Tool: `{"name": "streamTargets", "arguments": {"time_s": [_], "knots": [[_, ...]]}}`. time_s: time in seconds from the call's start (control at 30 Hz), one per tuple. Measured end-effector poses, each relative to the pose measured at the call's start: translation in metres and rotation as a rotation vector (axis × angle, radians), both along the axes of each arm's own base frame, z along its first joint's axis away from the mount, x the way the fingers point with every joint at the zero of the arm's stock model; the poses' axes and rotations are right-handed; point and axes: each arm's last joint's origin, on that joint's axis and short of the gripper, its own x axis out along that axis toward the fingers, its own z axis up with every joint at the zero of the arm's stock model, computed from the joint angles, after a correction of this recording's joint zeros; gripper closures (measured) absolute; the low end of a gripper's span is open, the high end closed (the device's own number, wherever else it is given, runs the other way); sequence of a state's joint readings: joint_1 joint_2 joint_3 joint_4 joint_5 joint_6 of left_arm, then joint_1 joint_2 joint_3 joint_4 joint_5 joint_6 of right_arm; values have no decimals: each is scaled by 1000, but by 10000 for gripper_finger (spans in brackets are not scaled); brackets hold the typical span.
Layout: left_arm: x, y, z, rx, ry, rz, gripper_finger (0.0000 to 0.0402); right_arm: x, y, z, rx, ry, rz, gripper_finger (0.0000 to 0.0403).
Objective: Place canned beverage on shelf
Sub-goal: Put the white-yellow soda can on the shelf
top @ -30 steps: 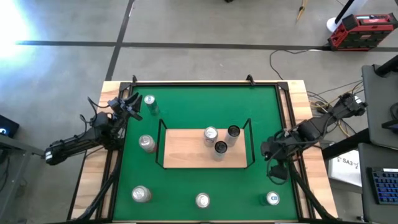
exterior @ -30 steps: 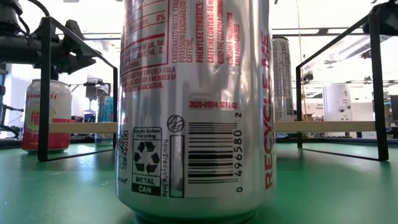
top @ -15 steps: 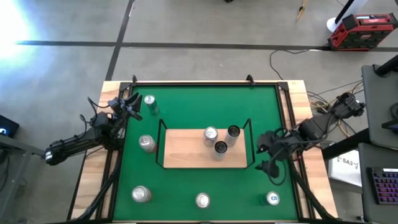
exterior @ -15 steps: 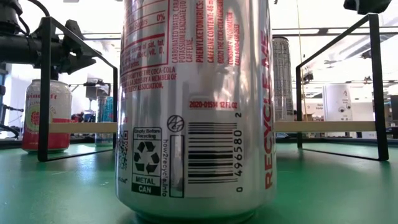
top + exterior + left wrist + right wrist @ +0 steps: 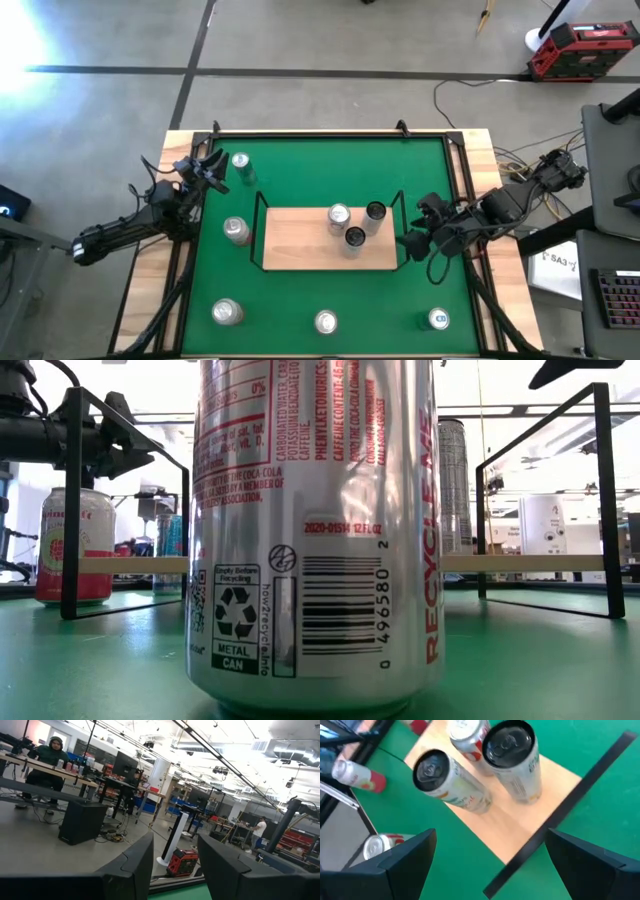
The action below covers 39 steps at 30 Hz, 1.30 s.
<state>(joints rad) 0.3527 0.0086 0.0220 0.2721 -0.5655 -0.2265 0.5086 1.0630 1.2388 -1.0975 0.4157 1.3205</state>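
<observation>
A green felt tabletop (image 5: 330, 170) fills a wooden-edged frame on a grey workshop floor, with a red toolbox (image 5: 582, 50) off at the far right of the room. Nearest the low camera stands a silver diet cola can (image 5: 318, 530), its barcode and recycling mark facing out; from above it sits at the front edge, centre. In that front row a silver can with red print (image 5: 227, 312) stands to its left and a blue-topped can (image 5: 438, 319) to its right. Further in, the shelf (image 5: 300, 255), a light-wood board inside a thin black wire rail, lies mid-table. Three cans already stand on it, close together toward its right half: a silver-topped one (image 5: 338, 216), a dark-topped one (image 5: 375, 212) just beside it, and another dark-topped one (image 5: 354, 238) just in front.

The right gripper (image 5: 412, 243) hovers just beside the shelf's right rail with its fingers (image 5: 402, 862) spread wide and nothing between them (its wrist camera looks down past the rail at the shelved cans). Left of the shelf, another silver can (image 5: 236, 231) stands on the felt, and farther back a can (image 5: 241, 164) stands near the far-left corner. The left gripper (image 5: 208, 170) waits there at the table's left edge, its fingers (image 5: 130, 870) part open with nothing between them, pointing out into the room where a seated person (image 5: 47, 757) works at a desk.
</observation>
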Motion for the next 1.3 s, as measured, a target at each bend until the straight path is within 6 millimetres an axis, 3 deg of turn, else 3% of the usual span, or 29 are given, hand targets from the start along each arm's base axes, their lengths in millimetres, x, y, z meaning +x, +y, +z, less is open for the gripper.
{"name": "streamTargets", "arguments": {"time_s": [0.17, 0.5, 0.63, 0.77, 0.83, 1.0, 1.07, 1.2, 1.3], "knots": [[0, 0, 0, 0, 0, 0, 264, 4, -9, 4, -20, 44, 128, 39], [0, 0, 0, 0, 0, 0, 264, 18, -18, 32, -95, 34, 215, 39], [0, 0, 0, 0, 0, 0, 264, 41, -18, 27, -85, 150, 326, 39], [0, 0, 0, 0, 0, 0, 264, 56, -26, 28, -121, 386, 380, 39], [0, 0, 0, 0, 0, 0, 264, 61, -32, 33, -173, 486, 359, 39], [0, 0, 0, 0, 0, 0, 264, 80, -43, 51, -159, 374, 319, 39], [0, 0, 0, 0, 0, 0, 264, 76, -51, 56, -133, 396, 244, 39], [0, 0, 0, -2, 4, 1, 264, 80, -63, 59, -129, 357, 78, 39], [0, 0, -1, -3, 8, 0, 264, 85, -64, 54, -119, 378, 50, 39]]}}
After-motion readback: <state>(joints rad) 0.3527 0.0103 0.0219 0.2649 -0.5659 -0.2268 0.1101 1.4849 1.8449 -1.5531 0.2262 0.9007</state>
